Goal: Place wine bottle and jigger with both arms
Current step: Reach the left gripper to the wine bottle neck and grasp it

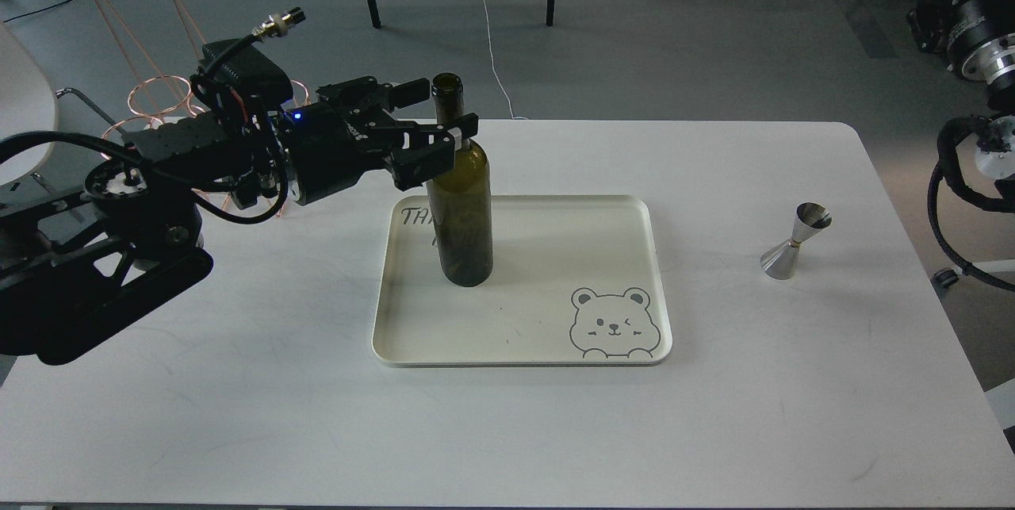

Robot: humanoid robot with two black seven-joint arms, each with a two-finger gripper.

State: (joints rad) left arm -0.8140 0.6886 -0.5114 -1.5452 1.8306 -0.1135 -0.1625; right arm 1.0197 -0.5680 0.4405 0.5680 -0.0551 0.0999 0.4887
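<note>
The dark olive-green wine bottle (460,208) stands upright on the left part of a cream tray (555,256) with a bear drawing. My left gripper (450,105) comes in from the left at neck height. Its two fingers straddle the bottle's neck, one behind and one in front, still spread apart. The steel jigger (795,242) with a gold waist band stands upright on the white table (238,383), well to the right of the tray, with nothing touching it. Only cabling and joints of my right arm (971,169) show at the right edge; its gripper is out of view.
A copper wire rack (135,34) stands at the table's back left, behind my left arm. Chair legs and cables lie on the floor beyond the table. The table's right edge runs close to the jigger.
</note>
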